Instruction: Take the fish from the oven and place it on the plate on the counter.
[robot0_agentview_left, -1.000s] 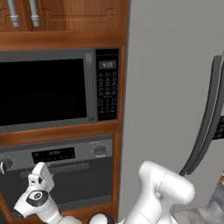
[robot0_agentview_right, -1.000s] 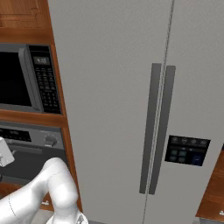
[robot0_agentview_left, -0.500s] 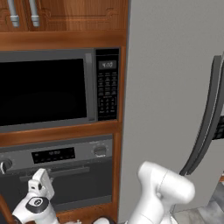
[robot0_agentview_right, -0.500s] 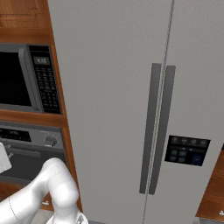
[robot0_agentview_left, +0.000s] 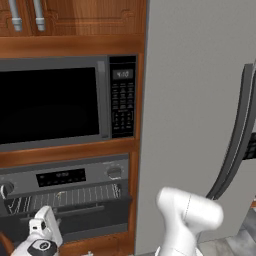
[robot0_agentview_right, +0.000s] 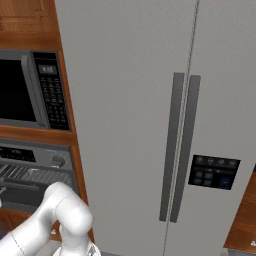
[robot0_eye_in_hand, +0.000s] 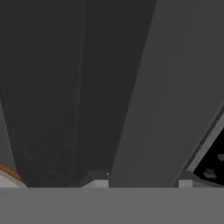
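- Grey steel built-in oven (robot0_agentview_left: 70, 200), lower left of the left base view: door now ajar at the top, wire rack (robot0_agentview_left: 65, 196) showing; a second ago it looked shut.
- White arm's hand has dropped toward the bottom-left corner.
- Gripper (robot0_eye_in_hand: 142, 183): fingers straddle a grey bar in the hand view; gripping or not, cannot tell.
- Fish: can't make it out.

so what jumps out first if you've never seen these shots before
The tall grey fridge with its paired dark handles dominates the right base view. In the left base view a black-windowed microwave sits in wood cabinetry above the steel oven, whose wire rack shows through a gap under the control panel. The white arm bends in the foreground, its hand low in front of the oven.
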